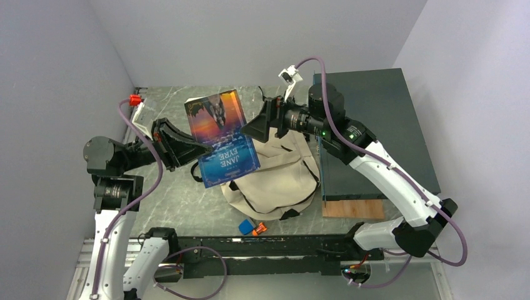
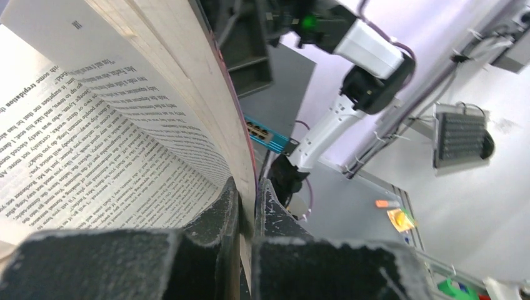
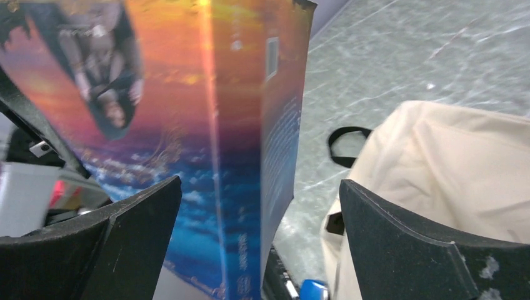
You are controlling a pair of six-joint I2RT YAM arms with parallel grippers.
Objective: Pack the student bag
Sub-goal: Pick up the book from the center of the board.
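Left gripper (image 1: 201,150) clamps the book (image 1: 220,134), raised over the bag's (image 1: 275,181) left edge. Right gripper (image 1: 257,128) hangs above the bag, jaws spread wide, seemingly straddling the book's spine.

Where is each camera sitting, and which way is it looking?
Top camera: above and behind the robot, looking down at the table; both arms show, the left gripper shut on the book, the right gripper open.
Left wrist camera: looks along its fingers at the book's pages; the right arm shows beyond.
Right wrist camera: looks between its open fingers at the book's cover and the bag.
Shared: all three see the book.
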